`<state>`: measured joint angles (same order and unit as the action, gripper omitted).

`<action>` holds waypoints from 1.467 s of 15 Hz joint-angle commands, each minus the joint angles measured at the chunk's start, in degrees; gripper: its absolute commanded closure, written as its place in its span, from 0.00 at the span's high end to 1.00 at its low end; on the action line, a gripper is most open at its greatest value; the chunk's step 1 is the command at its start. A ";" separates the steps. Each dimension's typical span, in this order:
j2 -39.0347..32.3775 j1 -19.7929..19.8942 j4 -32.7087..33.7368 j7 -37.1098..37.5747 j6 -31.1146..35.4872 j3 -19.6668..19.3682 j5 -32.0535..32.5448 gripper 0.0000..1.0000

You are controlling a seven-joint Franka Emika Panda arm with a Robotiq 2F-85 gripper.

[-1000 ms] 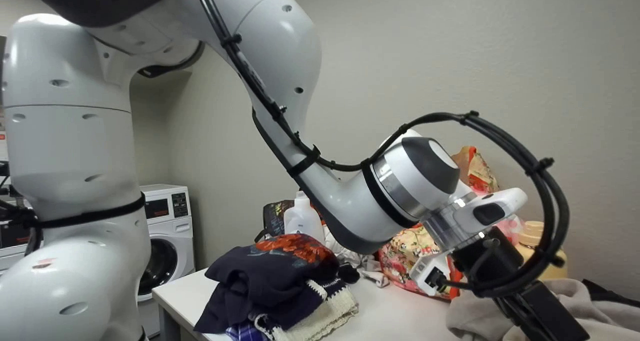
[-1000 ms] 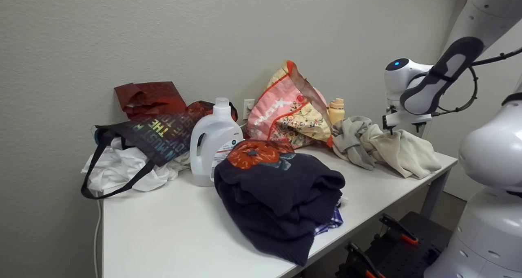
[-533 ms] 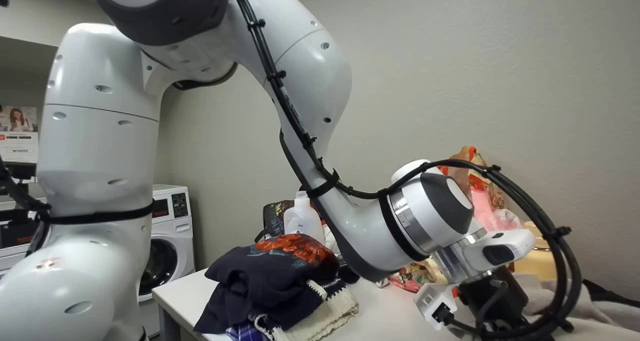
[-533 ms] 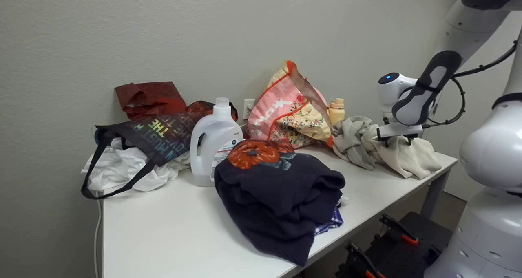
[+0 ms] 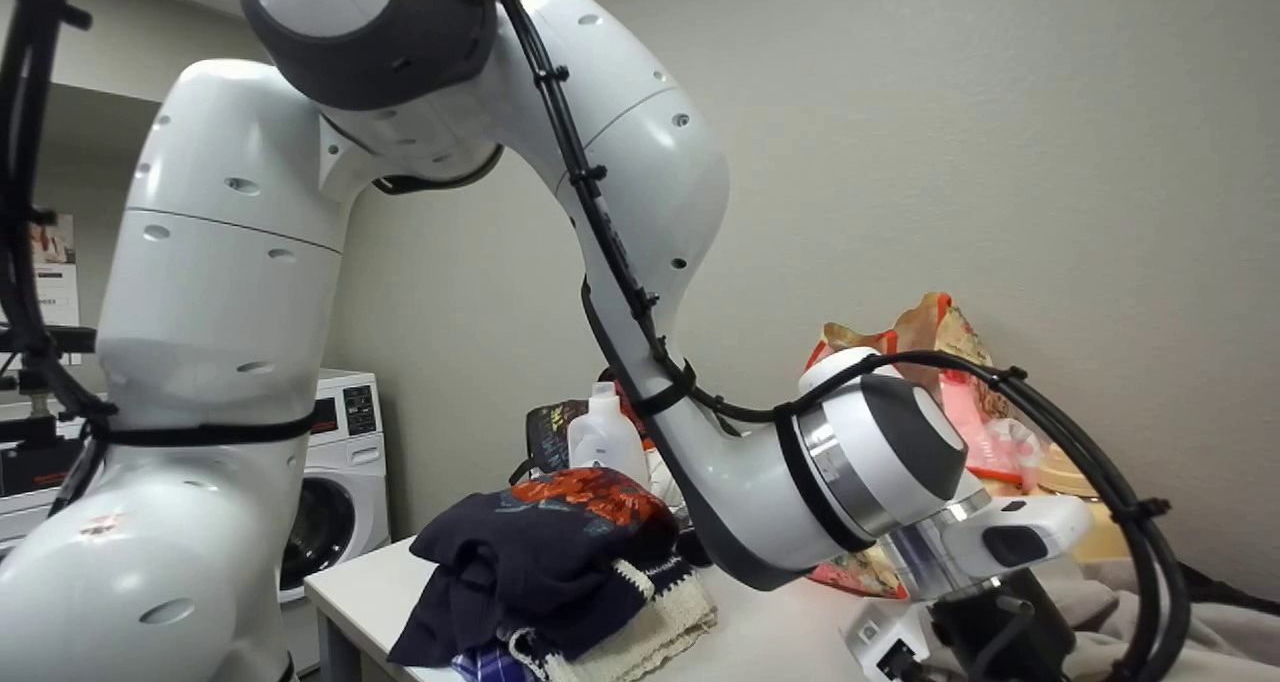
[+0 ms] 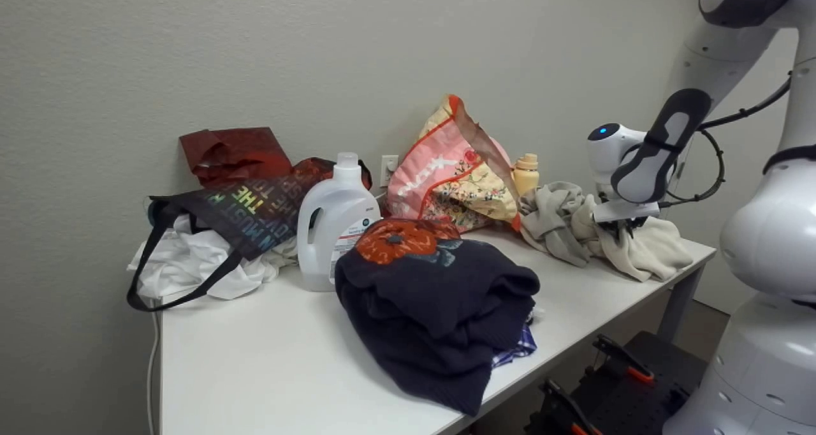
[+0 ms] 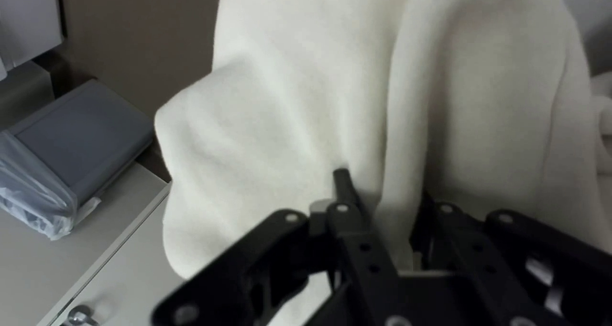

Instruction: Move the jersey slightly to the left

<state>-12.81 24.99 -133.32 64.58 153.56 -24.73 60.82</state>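
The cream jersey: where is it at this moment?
In an exterior view, the cream jersey lies at the right end of the white table, right of the pink floral bag; in the wrist view, the hand grips one fold.

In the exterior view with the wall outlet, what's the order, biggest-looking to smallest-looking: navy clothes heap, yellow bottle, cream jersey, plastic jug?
1. Navy clothes heap
2. Cream jersey and plastic jug: both partly hidden, too close to rank
3. Yellow bottle, clearly smallest
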 commanded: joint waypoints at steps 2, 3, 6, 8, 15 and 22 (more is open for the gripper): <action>0.59 -1.69 0.63 -0.03 -1.50 -0.69 -0.53 0.00; 1.67 -2.05 0.64 -0.48 -2.71 -0.65 -0.55 0.00; 6.66 -3.64 0.82 -0.79 -9.60 -0.49 0.13 0.02; 11.18 -4.83 1.31 -0.37 -16.68 0.17 0.88 0.02; 28.59 -6.62 1.26 -2.86 -26.36 6.24 -0.47 0.02; 41.32 -9.97 2.06 -5.17 -25.06 13.13 -2.62 0.02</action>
<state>23.13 16.60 -131.03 62.28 128.68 -13.79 59.91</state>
